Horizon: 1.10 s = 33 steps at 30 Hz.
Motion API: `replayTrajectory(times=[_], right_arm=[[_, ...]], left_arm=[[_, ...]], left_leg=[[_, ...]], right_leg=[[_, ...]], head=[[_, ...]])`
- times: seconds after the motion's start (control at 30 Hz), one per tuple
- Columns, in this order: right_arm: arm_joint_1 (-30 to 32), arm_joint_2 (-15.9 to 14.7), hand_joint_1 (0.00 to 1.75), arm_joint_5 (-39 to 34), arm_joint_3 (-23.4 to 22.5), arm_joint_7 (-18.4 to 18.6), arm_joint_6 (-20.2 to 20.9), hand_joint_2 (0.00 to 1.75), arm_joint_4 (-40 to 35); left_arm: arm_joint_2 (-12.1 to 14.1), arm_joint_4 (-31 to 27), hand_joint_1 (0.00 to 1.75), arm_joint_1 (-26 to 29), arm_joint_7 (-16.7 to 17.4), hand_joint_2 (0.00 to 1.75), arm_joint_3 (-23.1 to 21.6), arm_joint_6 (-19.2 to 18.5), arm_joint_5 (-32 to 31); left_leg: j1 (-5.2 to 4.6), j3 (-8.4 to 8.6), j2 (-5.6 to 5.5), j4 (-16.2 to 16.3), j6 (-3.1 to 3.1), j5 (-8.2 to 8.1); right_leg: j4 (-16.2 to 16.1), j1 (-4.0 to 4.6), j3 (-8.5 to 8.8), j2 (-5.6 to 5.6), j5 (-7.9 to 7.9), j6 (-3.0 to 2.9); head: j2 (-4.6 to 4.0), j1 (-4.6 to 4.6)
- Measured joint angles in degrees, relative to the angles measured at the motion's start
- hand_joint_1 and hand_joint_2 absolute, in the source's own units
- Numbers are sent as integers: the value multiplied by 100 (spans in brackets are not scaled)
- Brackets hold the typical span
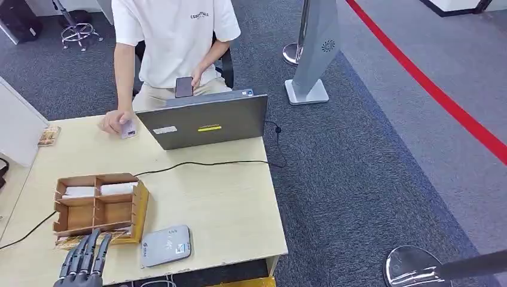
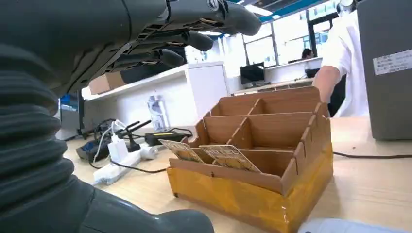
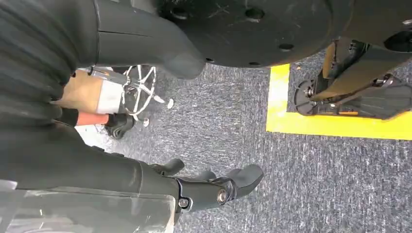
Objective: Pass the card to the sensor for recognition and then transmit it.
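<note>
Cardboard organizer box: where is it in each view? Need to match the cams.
Head view: cardboard organizer box sits on the near left part of the table, just beyond the left hand.
Left wrist view: box centre frame, cards leaning in its nearest compartment.
Right wrist view: not in it; carpet floor.
Shared landmark: laptop, the grey slab behind the box.

left hand near cardboard organizer, laptop

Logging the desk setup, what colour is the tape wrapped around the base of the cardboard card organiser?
Yellow tape, clearest in the left wrist view.
</note>
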Motion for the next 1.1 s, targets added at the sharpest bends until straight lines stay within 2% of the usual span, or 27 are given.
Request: replayTrajectory(times=[0.2, 0.53, 0.73, 1.1], right_arm=[[3, -4, 0, 13, -24, 0, -2, 175, 0], [5, -4, 0, 74, -35, 22, -9, 175, 0], [20, -7, 0, 83, -44, 22, -9, 175, 0], [39, -24, 0, 162, -46, 35, -2, 175, 0]], left_arm=[[-4, -20, 0, 76, 39, 175, 116, 22, -173], [-90, -59, 0, 124, -85, 175, 273, -31, -297], [-238, -59, 0, 245, -317, 175, 832, -48, -352], [-794, 155, 0, 369, -964, 175, 1854, -140, -293]], left_leg=[[0, 1, -2, 0, 0, 0], [0, 1, -2, 0, 0, 0], [0, 1, -2, 0, 0, 0], [0, 0, -2, 0, 0, 0]], right_leg=[[0, 0, 1, -4, 0, 0], [0, 0, 1, -4, 0, 0], [0, 0, 1, -4, 0, 0], [0, 0, 2, -5, 0, 0]], head=[[0, 4], [0, 4], [0, 2], [0, 2]])
